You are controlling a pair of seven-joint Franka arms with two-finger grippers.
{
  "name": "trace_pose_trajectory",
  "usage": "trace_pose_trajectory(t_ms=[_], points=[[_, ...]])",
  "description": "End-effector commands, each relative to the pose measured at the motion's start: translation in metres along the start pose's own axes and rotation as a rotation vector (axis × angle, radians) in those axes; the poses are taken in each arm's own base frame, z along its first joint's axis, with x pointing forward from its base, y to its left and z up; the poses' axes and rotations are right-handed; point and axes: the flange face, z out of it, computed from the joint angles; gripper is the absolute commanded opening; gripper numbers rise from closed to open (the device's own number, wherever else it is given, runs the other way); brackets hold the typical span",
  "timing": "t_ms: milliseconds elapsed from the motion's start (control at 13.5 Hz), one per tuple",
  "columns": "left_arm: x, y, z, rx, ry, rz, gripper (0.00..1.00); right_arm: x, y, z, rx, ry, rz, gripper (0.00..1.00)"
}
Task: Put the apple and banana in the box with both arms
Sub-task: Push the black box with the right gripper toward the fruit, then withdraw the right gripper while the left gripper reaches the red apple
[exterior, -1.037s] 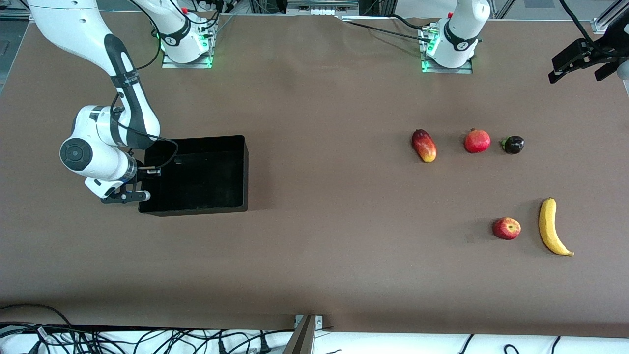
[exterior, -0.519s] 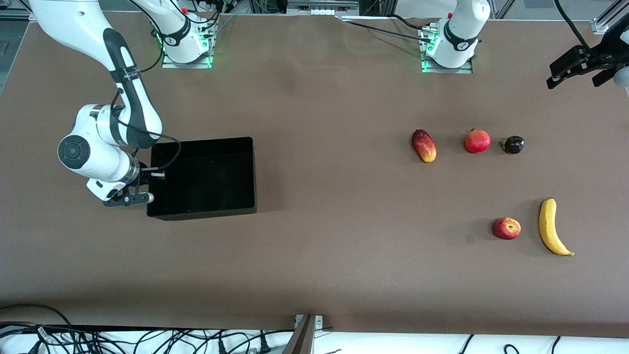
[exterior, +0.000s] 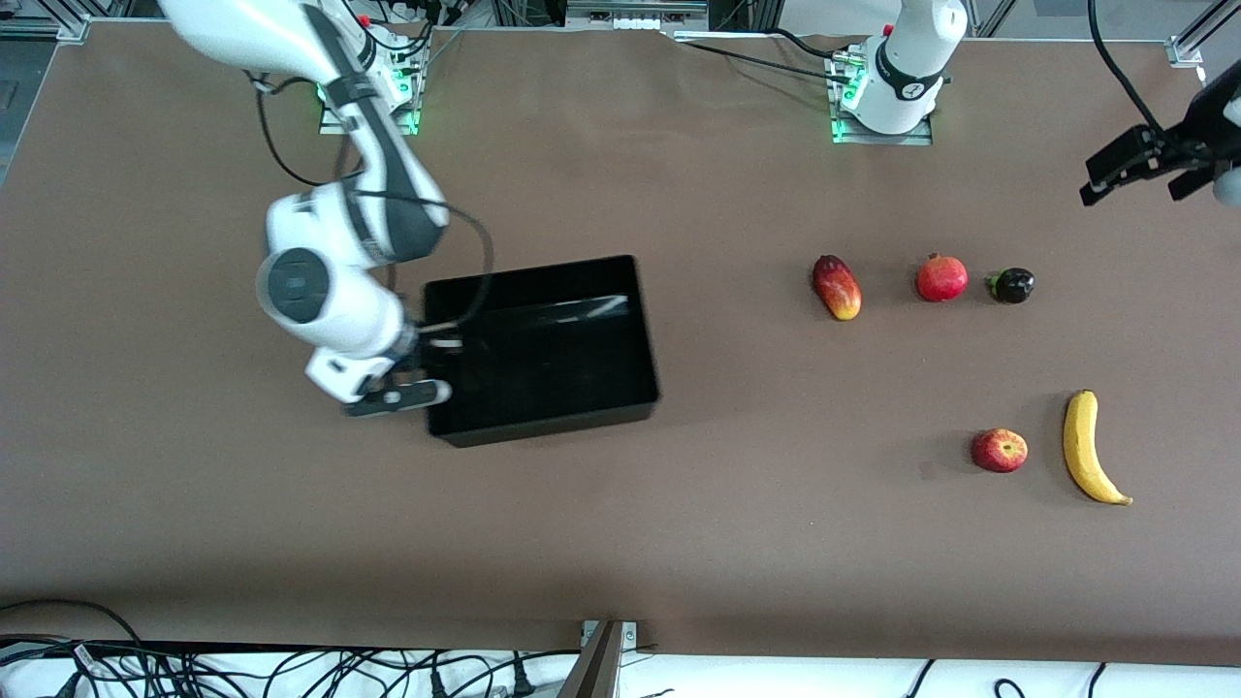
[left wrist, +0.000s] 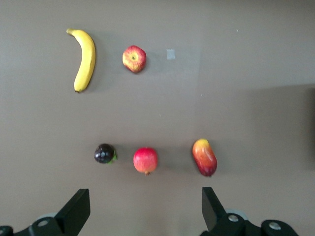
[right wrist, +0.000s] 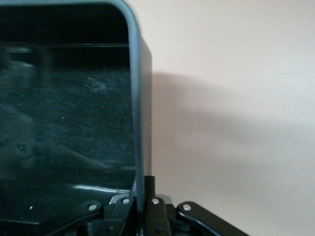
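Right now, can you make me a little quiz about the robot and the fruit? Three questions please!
1. True or false: the apple is already inside the box.
2. What is the right gripper pinching?
A) the banana
B) the box wall
C) nothing
3. Fill in: the left gripper hangs open in the air at the ____ arm's end of the table.

Key:
1. False, it lies on the table beside the banana.
2. B
3. left

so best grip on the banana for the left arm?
Judging by its pose: the banana lies flat beside the apple, so come straight down with the left gripper, open, and pinch across the thick middle, jaws crosswise to its length.
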Motion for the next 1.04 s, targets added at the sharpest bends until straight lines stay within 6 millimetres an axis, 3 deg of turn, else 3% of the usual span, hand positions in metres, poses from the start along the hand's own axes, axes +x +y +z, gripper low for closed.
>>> trace_pose_trajectory(t_ms=[0, 148, 370, 593, 889, 963], points=[[0.04, -0.022, 0.042, -0.006, 0.022, -0.022, 1.0, 0.01, -0.089, 0.032, 0.033, -0.011, 0.096, 0.0], [0.061, -0.029, 0.066, -0.005, 0.045, -0.026, 1.0, 0.001, -0.147, 0.052, 0.04, -0.006, 0.122, 0.0], [0.085, -0.036, 0.097, 0.0, 0.073, -0.038, 1.0, -0.011, -0.196, 0.067, 0.072, -0.007, 0.156, 0.0], [0.117, -0.039, 0.152, 0.002, 0.103, -0.045, 1.0, -0.023, -0.219, 0.08, 0.087, 0.01, 0.158, 0.0], [0.156, -0.041, 0.244, 0.007, 0.148, -0.046, 1.0, -0.02, -0.218, 0.105, 0.088, 0.028, 0.156, 0.0], [0.162, -0.041, 0.267, 0.007, 0.142, -0.046, 1.0, -0.02, -0.218, 0.105, 0.089, 0.031, 0.156, 0.23]])
